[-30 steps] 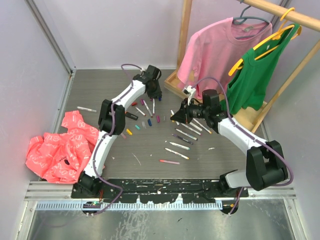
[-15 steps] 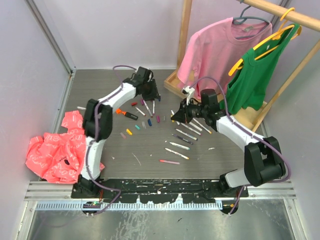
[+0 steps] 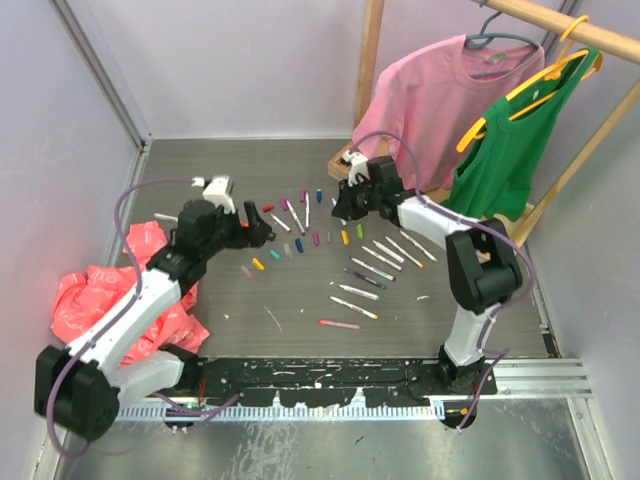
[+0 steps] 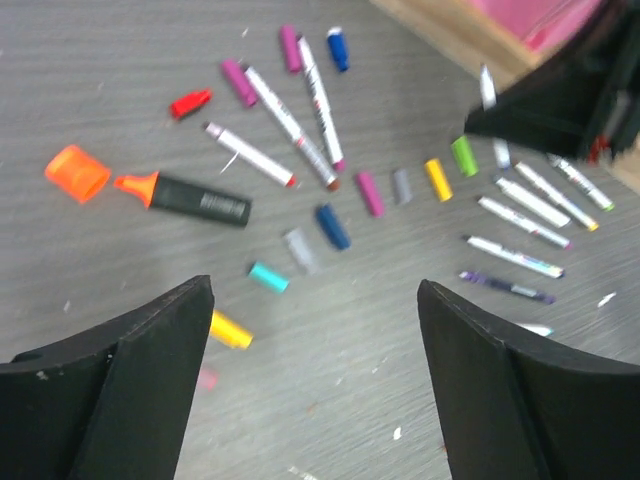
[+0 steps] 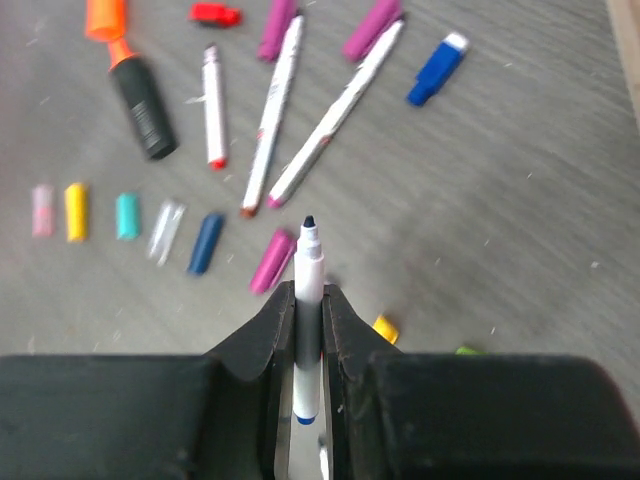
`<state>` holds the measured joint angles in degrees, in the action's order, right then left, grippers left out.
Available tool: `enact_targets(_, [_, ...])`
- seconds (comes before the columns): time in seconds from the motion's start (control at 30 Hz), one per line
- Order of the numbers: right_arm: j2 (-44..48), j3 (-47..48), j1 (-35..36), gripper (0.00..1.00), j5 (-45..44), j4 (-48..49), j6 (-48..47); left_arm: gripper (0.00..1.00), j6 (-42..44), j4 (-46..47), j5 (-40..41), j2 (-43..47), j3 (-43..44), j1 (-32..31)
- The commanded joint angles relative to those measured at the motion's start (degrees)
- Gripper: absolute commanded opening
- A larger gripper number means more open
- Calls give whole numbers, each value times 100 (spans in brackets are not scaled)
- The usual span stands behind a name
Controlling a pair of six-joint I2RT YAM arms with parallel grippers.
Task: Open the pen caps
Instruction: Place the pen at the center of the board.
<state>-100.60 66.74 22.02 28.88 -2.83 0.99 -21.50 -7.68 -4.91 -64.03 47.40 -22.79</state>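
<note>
Pen caps [image 4: 332, 226] are lying loose on the table [image 4: 120, 60], ahead of both sets of fingers, among uncapped pens [image 4: 290, 125]. Risk: the left fingers [image 4: 150, 350], if lowered carelessly, may be scattering the small caps, which are lying close together. They are standing wide apart, holding nothing. Right fingers [image 5: 255, 345] are clamping one pen [image 5: 309, 290], its bared tip pointing forward. A loose release may be sending it rolling into the caps beyond.
</note>
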Motion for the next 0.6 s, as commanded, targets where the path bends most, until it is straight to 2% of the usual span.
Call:
enact_targets(0.0, [-851,1196,279,13,-1657,-352,717,87,134,133,649,1042,-867,28])
enact_targets(0.13, [-1411,1680,379,14,-1955,-407,1026,92,53,-132,907,1660,-1092,29])
enact_targets(0.23, [-1717,2032,400,16,-2062,-417,1267,93,-48,-136,958,1869,-1157,29])
enact_targets(0.57, [-2498,2716,401,24,-2077,-689,1786,93,-131,-127,1058,1832,-1205,29])
